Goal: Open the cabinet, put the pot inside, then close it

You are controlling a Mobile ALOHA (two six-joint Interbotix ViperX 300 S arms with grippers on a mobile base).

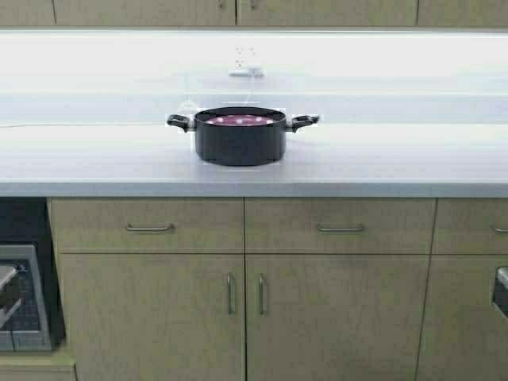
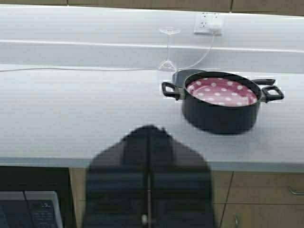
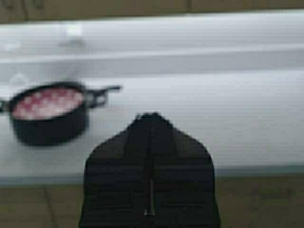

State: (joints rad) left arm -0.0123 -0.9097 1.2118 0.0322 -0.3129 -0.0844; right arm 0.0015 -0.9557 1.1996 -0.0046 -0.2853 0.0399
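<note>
Left tool [image 2: 148, 137] sits low in front of the desk edge, its two dark fingers pressed together with only a thin seam between them, and nothing is held. Ahead of it and off to one side stands the round black pot [image 2: 221, 107] with short side handles and a pink-red polka-dot inside, upright on the pale grey desk [image 2: 71, 114], well apart from the tool. Just behind the pot lies a flat black long-handled pan [image 2: 190, 74], mostly hidden, and near that a clear stemmed glass [image 2: 167, 47]. A white cord [image 2: 71, 69] runs along the desk toward a white wall socket [image 2: 209, 23].

Right tool [image 3: 150, 118] is also short of the desk edge, fingers closed flat against each other, empty. The pot is beyond it and off to the other side, not touching.

In the high view the pot [image 1: 240, 136] stands mid-desk, between both tools' lines of sight, above tan base cupboards [image 1: 151, 309] with silver handles. The bottom edge of the tan wall-hung cabinet [image 1: 238, 12] shows along the top, its doors shut.
</note>
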